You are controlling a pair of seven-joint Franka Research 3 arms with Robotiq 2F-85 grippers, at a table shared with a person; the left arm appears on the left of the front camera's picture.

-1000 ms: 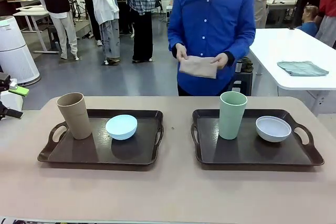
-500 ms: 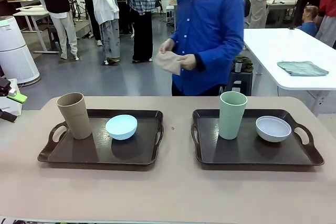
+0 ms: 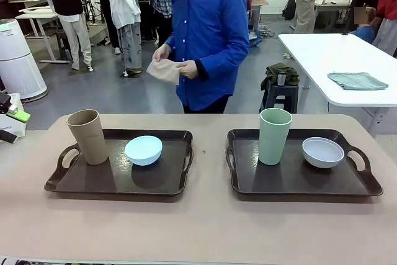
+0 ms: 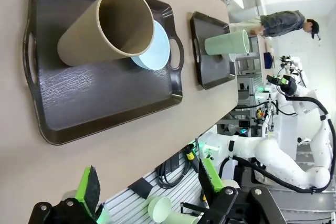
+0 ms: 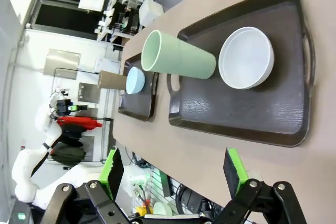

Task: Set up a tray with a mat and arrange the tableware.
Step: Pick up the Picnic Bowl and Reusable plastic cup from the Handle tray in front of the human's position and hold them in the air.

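Two dark brown trays sit side by side on the tan table. The left tray carries a tan tumbler and a light blue bowl. On the right tray stand a mint green tumbler and a white bowl. Beyond the far edge, a person in a blue shirt holds a folded beige mat in both hands. My left gripper hangs open off the table's left end, facing the tan tumbler. My right gripper is open off the right end, facing the white bowl.
Bare tabletop runs in front of the trays and between them. A white table with a grey-green cloth stands at the back right. A white air purifier is at the back left, with other people standing farther off.
The person has stepped to picture left along the far side, carrying the folded mat. The trays and tableware have not moved, and both grippers stay open.
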